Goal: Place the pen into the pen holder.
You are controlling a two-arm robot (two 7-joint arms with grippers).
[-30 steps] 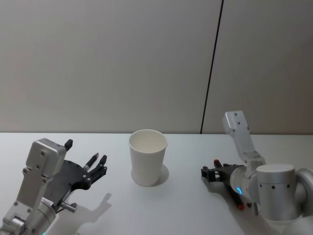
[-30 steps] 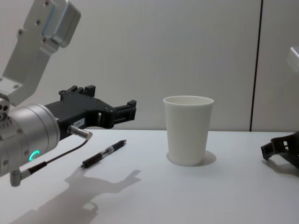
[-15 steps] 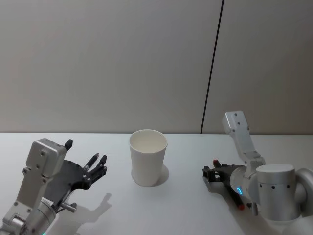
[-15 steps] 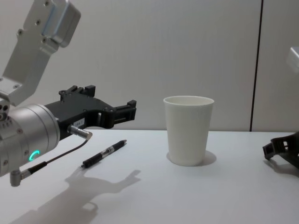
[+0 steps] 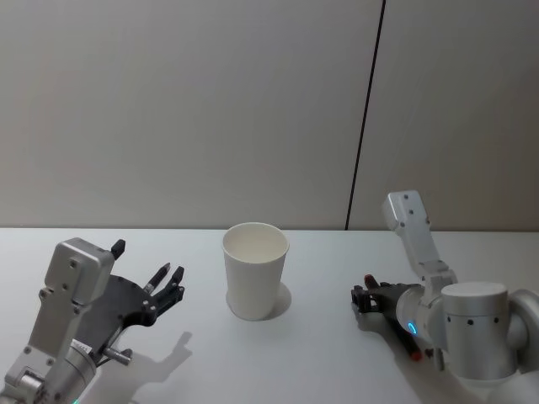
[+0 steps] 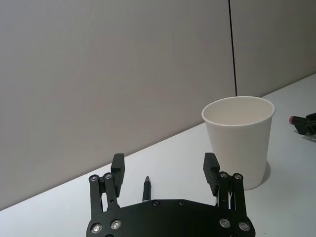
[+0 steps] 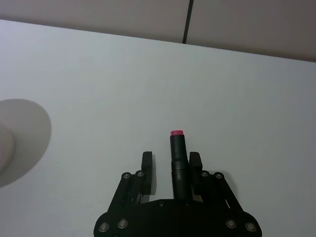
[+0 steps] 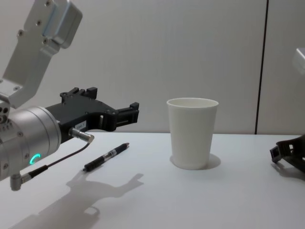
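The pen holder, a white paper cup [image 5: 255, 282] [image 8: 192, 133] [image 6: 239, 140], stands upright mid-table. A black pen [image 8: 106, 156] [image 6: 146, 187] lies on the table left of it, under my left gripper [image 5: 167, 282] [image 8: 128, 112] [image 6: 164, 163], which hovers open above it without touching. Right of the cup, my right gripper [image 5: 358, 296] [image 7: 171, 160] [image 8: 276, 152] sits low on the table. A second black pen with a pink end [image 7: 177, 153] [image 5: 369, 277] lies between its fingers, against one finger [image 7: 195, 162], with a gap to the other.
The white table [image 5: 320, 337] runs back to a grey wall with a dark vertical seam [image 5: 364, 126]. The cup's shadow [image 7: 22, 138] falls on the table between the cup and my right gripper.
My right gripper has closed partway, without moving from its place. The left arm, the cup and the left pen have not moved.
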